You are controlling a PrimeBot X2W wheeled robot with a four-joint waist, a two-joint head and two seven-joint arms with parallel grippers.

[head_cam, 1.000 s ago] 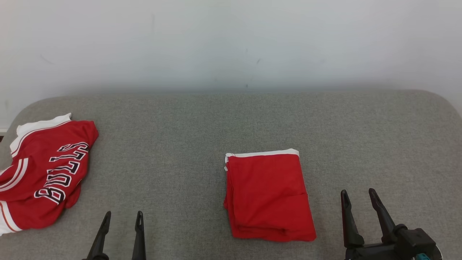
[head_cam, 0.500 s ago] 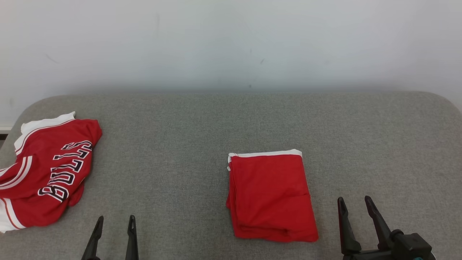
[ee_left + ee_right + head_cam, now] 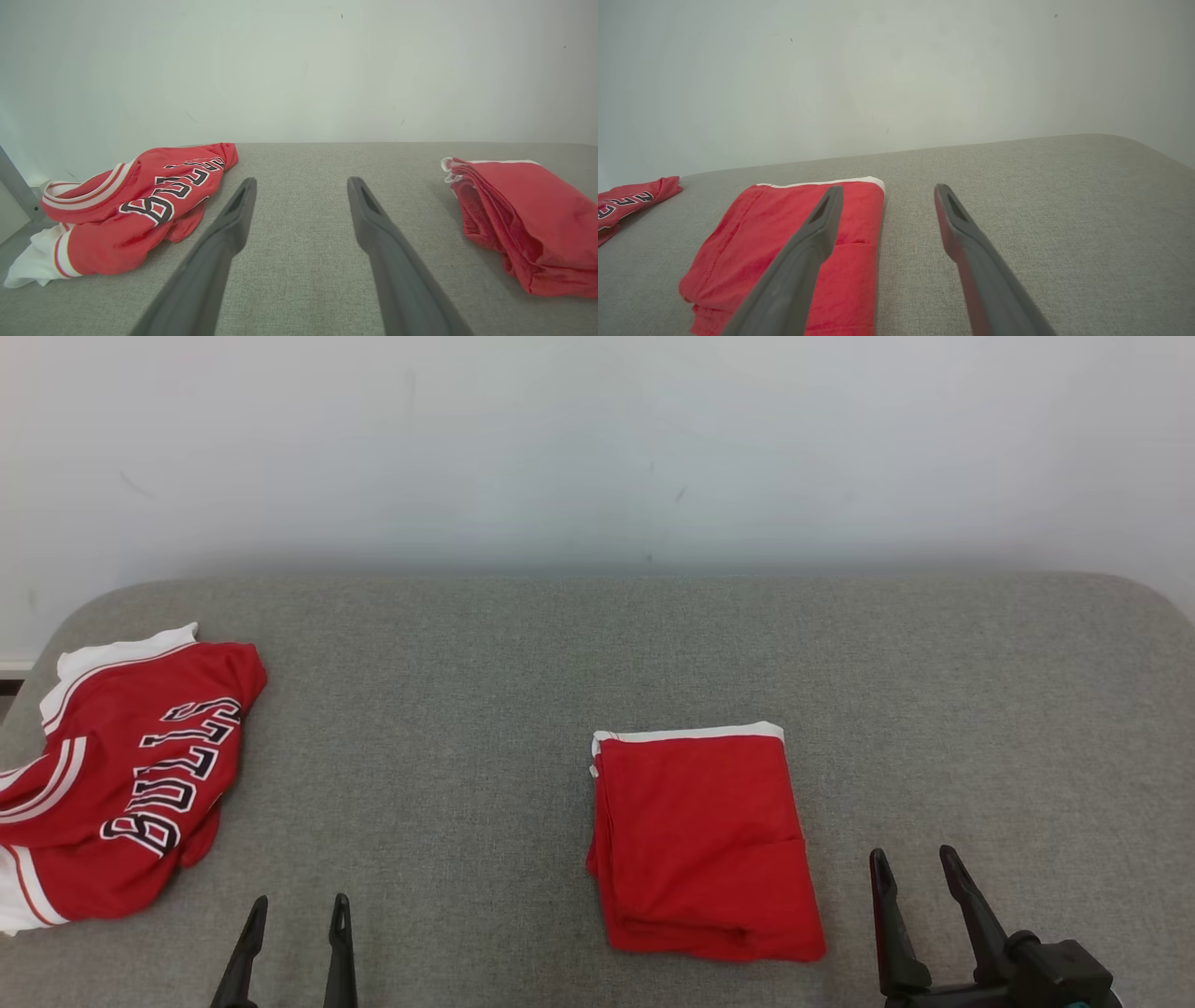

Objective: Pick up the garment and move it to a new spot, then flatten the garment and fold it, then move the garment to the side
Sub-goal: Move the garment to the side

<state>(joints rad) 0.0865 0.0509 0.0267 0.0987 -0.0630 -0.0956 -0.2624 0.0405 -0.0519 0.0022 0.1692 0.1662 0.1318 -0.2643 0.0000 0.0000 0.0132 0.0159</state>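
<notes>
Red and neatly folded, the garment (image 3: 705, 845) lies on the grey pad (image 3: 467, 663) in the head view. The left fingers (image 3: 341, 938) are well to its left and the right fingers (image 3: 889, 915) just to its right. Both pairs are spread wide and hold nothing. A crumpled jersey (image 3: 131, 784) lies far to its left.

In the left wrist view the garment (image 3: 528, 224) lies off to the right. In the right wrist view it (image 3: 752, 233) lies behind one finger.

Folding looks done. Moving it aside comes next, I think, so the fingers must pinch an edge.

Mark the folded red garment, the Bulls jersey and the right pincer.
folded red garment (image 3: 700, 845), head view, centre of top layer
Bulls jersey (image 3: 140, 775), head view, lettered panel
right pincer (image 3: 912, 852), head view, midway between fingertips
</notes>
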